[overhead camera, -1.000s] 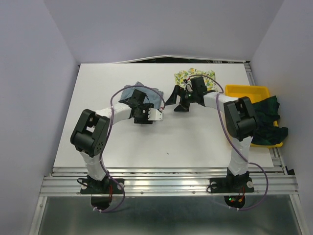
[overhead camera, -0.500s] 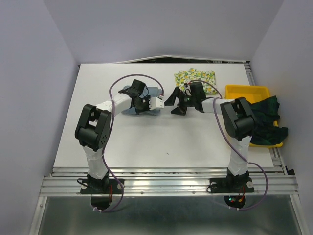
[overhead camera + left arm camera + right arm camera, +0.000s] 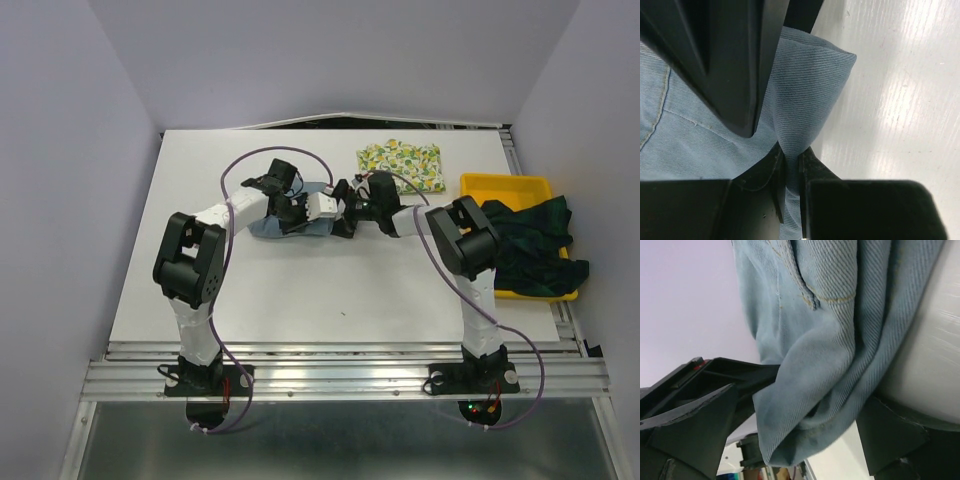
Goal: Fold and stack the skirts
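The left claw [image 3: 791, 172] is pinching a fold of the light blue denim skirt [image 3: 810, 85], which is lying mid-surface [image 3: 300, 290]. The right claw [image 3: 800, 410] is standing wide open, holding nothing, with the skirt's edge between its fingers.

Robotics lab test cell. White table [image 3: 300, 285] is boxed in by plain lilac panel walls [image 3: 70, 150]. Aluminium rail frame [image 3: 340, 372] carries bolted arm bases [image 3: 205, 380] and exposed cabling [image 3: 527, 365].

White table boxed in by pale walls
A white rectangular tabletop [image 3: 200, 270] sits between plain pale lavender walls [image 3: 330, 60]; ribbed aluminium rails [image 3: 340, 372] run along its near edge, and soft light leaves a faint sheen on it.
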Robot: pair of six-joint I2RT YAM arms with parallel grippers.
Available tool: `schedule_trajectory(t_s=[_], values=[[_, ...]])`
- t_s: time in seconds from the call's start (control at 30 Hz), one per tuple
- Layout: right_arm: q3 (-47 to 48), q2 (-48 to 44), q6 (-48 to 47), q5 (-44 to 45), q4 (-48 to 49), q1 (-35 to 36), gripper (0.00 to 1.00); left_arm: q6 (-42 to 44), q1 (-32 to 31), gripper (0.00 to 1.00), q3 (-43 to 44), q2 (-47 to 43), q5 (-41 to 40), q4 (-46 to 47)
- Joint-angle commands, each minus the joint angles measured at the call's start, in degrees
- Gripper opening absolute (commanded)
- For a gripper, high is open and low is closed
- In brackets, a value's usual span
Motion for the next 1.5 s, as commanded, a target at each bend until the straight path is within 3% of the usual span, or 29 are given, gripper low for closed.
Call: schedule_trajectory(t_s=[0.0,0.2,0.47,0.67,0.77,0.8,0.83,0.87,0.93,1.03,1.07,1.17,1.23,1.33,1.47], values=[[0.6,3.4,6.4,1.8,4.2,1.7,1.0,-6.3,-0.3,0.0,2.6,-0.6,2.9,0.0],[-2.7,2.5,12.5,4.3,10.1,2.8,1.0,-14.6,-0.3,0.0,3.7,1.5,2.5,3.8],[-4.3,3.2,14.9,9.2,9.5,2.8,0.9,-18.1,-0.4,0.0,5.6,3.2,2.2,5.0],[-7.1,1.3,17.8,12.7,8.8,2.8,0.91,-23.9,-0.5,0.0,8.1,6.1,0.7,6.5],[-6.1,1.8,15.9,13.8,8.2,2.8,0.85,-24.1,-0.5,0.0,8.4,6.5,1.4,6.4],[-5.1,2.6,14.4,14.3,7.0,2.8,0.79,-23.8,-0.7,0.0,8.4,6.4,1.4,6.3],[-5.1,2.6,13.4,14.6,7.0,2.8,0.79,-23.7,-0.7,0.0,8.4,6.4,1.4,6.3],[-3.9,3.4,12.2,15.0,4.9,2.8,0.69,-23.7,-0.8,0.02,8.4,6.3,1.5,6.0],[-1.7,4.3,7.2,16.7,2.6,2.8,0.59,-23.5,-0.8,0.13,8.4,5.9,2.3,5.5],[2.6,5.1,-3.0,19.7,-1.1,2.8,0.54,-23.0,-0.8,0.24,8.1,4.8,4.3,4.7],[4.0,5.2,-5.5,20.5,-3.2,2.8,0.49,-22.9,-0.9,0.31,7.8,3.9,4.7,4.5],[8.8,5.1,-15.3,23.3,-7.0,2.8,0.32,-23.0,-0.9,0.43,7.7,2.2,4.8,3.2],[11.7,4.2,-22.1,24.3,-8.7,2.8,0.26,-23.2,-0.5,0.48,7.3,-0.3,4.6,2.3],[15.1,1.9,-31.1,23.8,-12.8,2.3,0.23,-24.4,1.3,0.51,6.6,-4.2,5.1,0.8],[17.2,-1.8,-42.4,23.7,-18.8,2.3,0.06,-27.4,5.2,0.51,6.7,-7.6,6.4,-1.2]])
